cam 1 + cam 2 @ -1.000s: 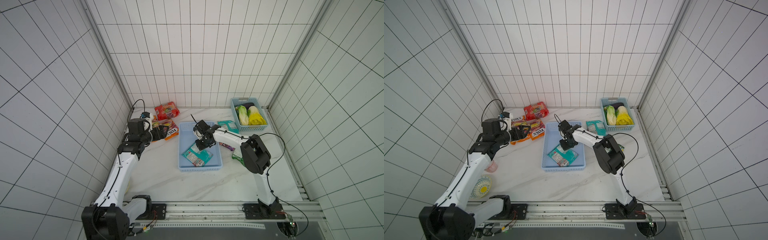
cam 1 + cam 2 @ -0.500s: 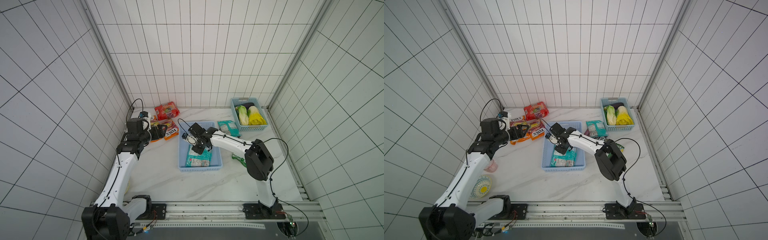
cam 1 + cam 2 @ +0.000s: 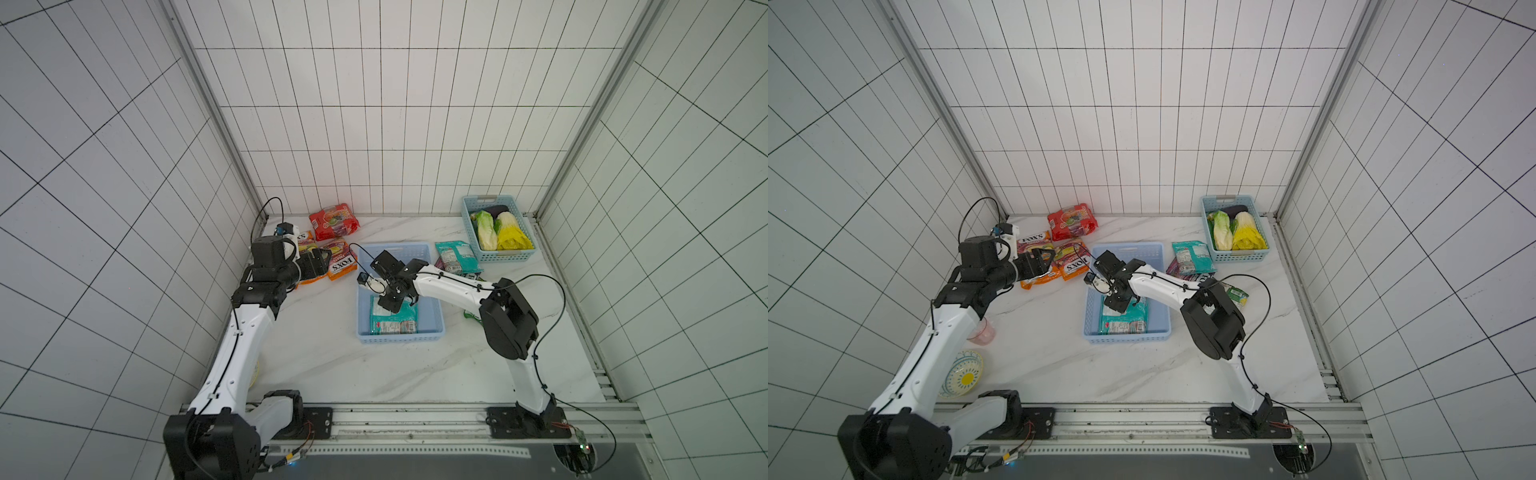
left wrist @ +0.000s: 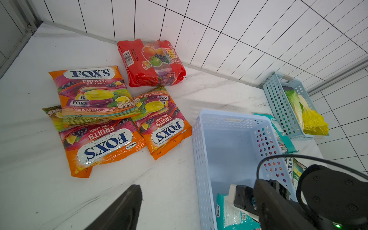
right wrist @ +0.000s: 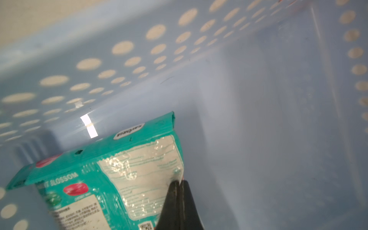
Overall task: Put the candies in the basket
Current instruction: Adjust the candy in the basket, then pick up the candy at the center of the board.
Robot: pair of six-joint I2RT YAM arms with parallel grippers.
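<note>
**Teal candy bag** (image 3: 392,322), lying flat on the floor of the pale blue basket (image 3: 399,337), just below the middle of the frame in both top views. By its look the bag is handling as light, soft and crinkly. Its glossy film is probably slipping under a flat press, so the sealed end margins and corners are offering the surest hold, and a pinch over the filled middle is risking a slide.

The right fingers (image 5: 173,199) are pressing tightly together, tips touching the bag's side margin. Whether any film is caught between them cannot be told.

**Count, candy bags:** eight showing.
- One teal bag is lying in the basket.
- A second teal bag (image 3: 455,257) is lying just right of the basket, overlapping a purple bag (image 3: 1172,268) that is showing only as a sliver.
- One green bag (image 3: 1235,294) is lying partly under the right arm.
- Three orange FOX'S bags (image 4: 95,95) are overlapping left of the basket.
- One red fruit-candy bag (image 4: 151,61) is lying against the back wall.

The left fingers (image 4: 123,209) are standing spread wide and gripping nothing, hovering over the orange bags.

**Count, other items on the counter** (image 3: 332,365):
- One smaller slotted basket (image 3: 505,255) is sitting at upper right.
- It is holding two leafy vegetables (image 3: 486,230).
</note>
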